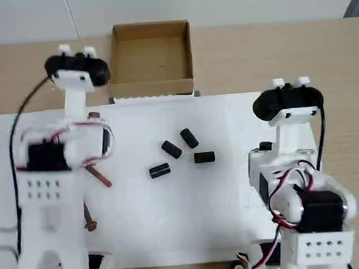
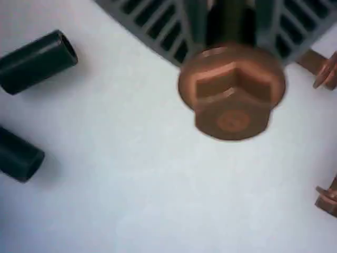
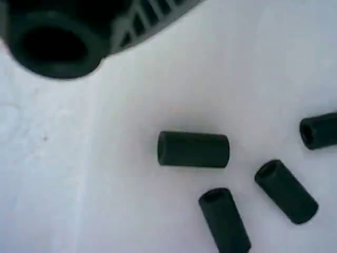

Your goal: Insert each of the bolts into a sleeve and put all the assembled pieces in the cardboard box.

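While left gripper (image 2: pixel 231 23) clamps one bolt (image 2: pixel 231 92), right gripper (image 3: pixel 68 18) clamps one sleeve (image 3: pixel 52 50), four loose sleeves (image 1: pixel 172 149) (image 1: pixel 189 138) (image 1: pixel 204 157) (image 1: pixel 160 170), at least three loose bolts (image 1: pixel 98 175) (image 1: pixel 89 218)

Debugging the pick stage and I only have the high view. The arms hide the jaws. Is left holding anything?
Observer: Yes. The left jaws are shut on a brown bolt, hex head facing the wrist camera.
Operator: And right?
Observer: The right jaws are shut on a black sleeve, open end toward its camera. The bore looks dark, with no bolt in it.
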`<state>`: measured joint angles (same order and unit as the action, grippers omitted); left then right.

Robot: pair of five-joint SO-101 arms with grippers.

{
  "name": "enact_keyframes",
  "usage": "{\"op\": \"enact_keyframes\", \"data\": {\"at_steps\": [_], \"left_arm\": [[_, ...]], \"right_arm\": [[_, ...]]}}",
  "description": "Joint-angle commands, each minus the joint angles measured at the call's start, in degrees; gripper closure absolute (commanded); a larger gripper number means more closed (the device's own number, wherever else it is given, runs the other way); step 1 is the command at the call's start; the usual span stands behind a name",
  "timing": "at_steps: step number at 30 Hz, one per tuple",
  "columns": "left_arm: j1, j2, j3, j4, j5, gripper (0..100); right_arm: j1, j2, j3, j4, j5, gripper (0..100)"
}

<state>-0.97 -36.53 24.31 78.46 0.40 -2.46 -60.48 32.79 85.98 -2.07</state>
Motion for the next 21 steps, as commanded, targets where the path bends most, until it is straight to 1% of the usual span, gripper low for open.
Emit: {"op": "enact_keyframes", "data": {"at_steps": [1,8,9,14,18,21], "left_arm": [[0.1,-10.5,8.4,-8.2,2.7,100],[0.1,-23.8,21.9,-19.8,9.1,100],[0.1,-25.6,23.6,-21.4,10.0,100],[0.2,-33.1,32.2,-28.5,14.5,100],[0.2,-39.6,38.9,-33.6,14.9,100],[1.1,-44.8,43.2,-35.9,15.1,100]], "right_arm": [[0.4,-3.1,4.6,-6.3,-1.3,99.5],[0.2,-11.9,19.8,-20.6,-1.3,99.5],[-0.7,-13.4,22.1,-22.5,-1.3,99.5],[-7.8,-21.3,32.1,-29.1,-1.3,99.5],[-13.5,-28.0,39.2,-33.9,-1.3,99.5],[-17.4,-33.1,43.6,-35.9,-1.3,99.5]]}}
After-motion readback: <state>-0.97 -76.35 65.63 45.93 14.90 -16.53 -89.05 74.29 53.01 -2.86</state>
